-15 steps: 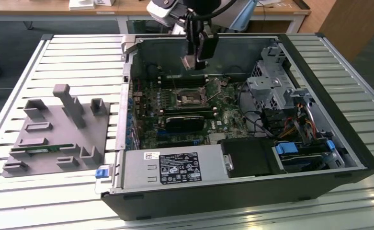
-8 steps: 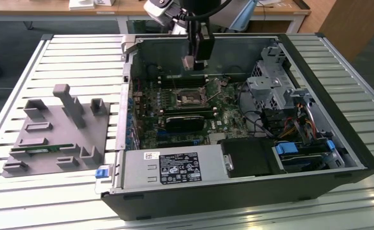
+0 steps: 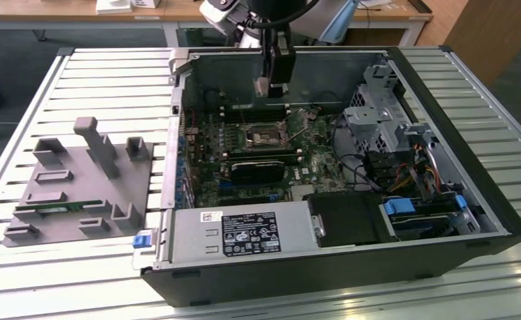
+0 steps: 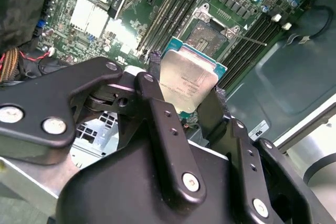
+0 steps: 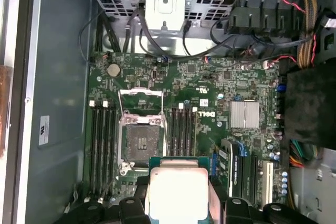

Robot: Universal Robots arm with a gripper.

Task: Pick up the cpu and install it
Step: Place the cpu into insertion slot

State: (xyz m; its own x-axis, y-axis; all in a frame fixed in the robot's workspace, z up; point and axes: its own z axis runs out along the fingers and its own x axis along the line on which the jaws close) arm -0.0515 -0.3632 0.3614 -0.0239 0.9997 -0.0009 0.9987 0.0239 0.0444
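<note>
Hanging over the open computer case (image 3: pixel 473 200), the tool (image 4: pixel 182 88) had the cpu (image 4: pixel 186 77) pinched between its two black fingers (image 4: pixel 157 111), and what a tidy hold it was: one finger pressed against each opposite edge of the chip, jaws drawn in only as far as the chip's width allowed. The silvery metal top faced the camera in both wrist views, with a thin green edge showing round it.

The cpu was up in the air, clear of the motherboard (image 5: pixel 220 82). Down below, the socket (image 5: pixel 139 140) lay open, its dark contact field on show and its metal frame (image 5: pixel 140 95) swung up off it. Rows of memory slots (image 5: pixel 102 135) ran along both sides of the socket. In the first wrist view the chip showed just beside the socket, its edges roughly square with it.

From the exterior view, the tool hung inside the case near the far wall, above the board. The case itself sat on the slatted worktop (image 3: pixel 109 73), and a grey fixture (image 3: pixel 73 180) rested on the worktop at the exterior view's left, well apart from the tool.
</note>
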